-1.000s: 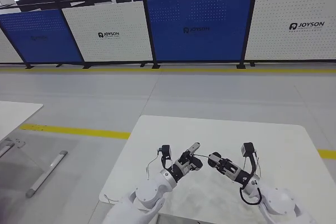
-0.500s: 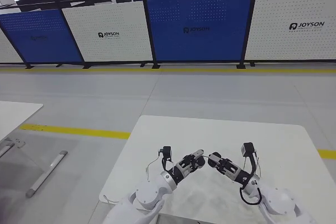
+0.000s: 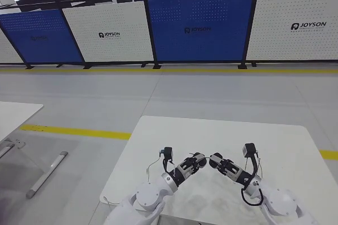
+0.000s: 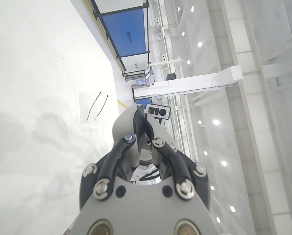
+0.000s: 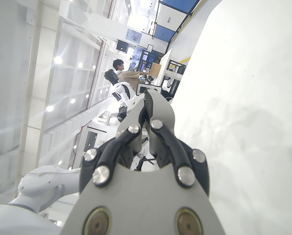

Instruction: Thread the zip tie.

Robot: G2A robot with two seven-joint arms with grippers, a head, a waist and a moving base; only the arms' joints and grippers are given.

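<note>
1. The white bench (image 3: 225, 132) carries both arms in the top view, gathered toward its 6 o'clock edge.
2. The left gripper (image 3: 199, 160) points toward 2 o'clock. The right gripper (image 3: 214, 158) lies at its 3 o'clock and points toward 10 o'clock, so the two tips are just beside each other above the bench.
3. In the left wrist view the left gripper (image 4: 141, 116) has its dark pads pressed together. Whether anything is pinched between them cannot be told.
4. In the right wrist view the right gripper (image 5: 147, 101) is likewise pressed together over the bench (image 5: 246, 74). What it holds, if anything, cannot be told.
5. A black zip tie (image 4: 93, 104) and a second zip tie (image 4: 102, 107) lie flat and unthreaded on the bench (image 4: 38, 50). They are side by side, nearly parallel, near the bench's edge and apart from the left gripper.
6. Blue and white panels (image 3: 200, 28) stand at 12 o'clock beyond the bench, and a yellow floor line (image 3: 73, 132) runs at 9 o'clock.
</note>
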